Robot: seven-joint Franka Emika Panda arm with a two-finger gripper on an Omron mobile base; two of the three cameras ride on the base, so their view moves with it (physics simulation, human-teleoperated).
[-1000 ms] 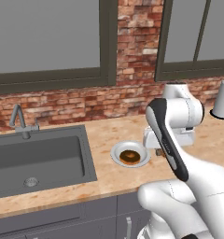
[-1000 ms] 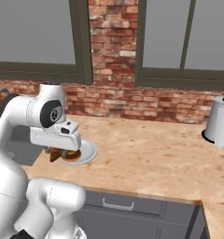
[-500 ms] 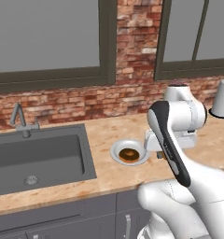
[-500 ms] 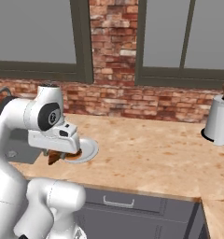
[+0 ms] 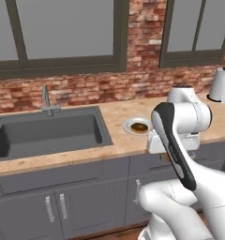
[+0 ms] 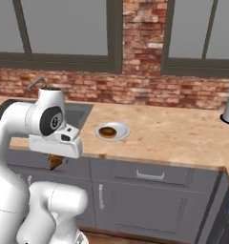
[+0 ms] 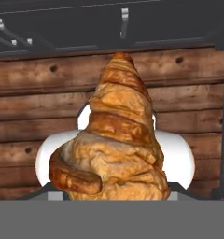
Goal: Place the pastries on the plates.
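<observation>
Backed off since a second ago, my base now views the table (image 6: 183, 138) from farther out — doughnut (image 5: 139, 126) on its plate (image 5: 130, 125), pincer (image 6: 56, 162) gripping the croissant (image 7: 115, 144) below the edge.

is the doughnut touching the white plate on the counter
Touching. In the right base view the doughnut lies inside the rim of the plate, resting on its surface with no gap; the left base view shows the same.
</observation>
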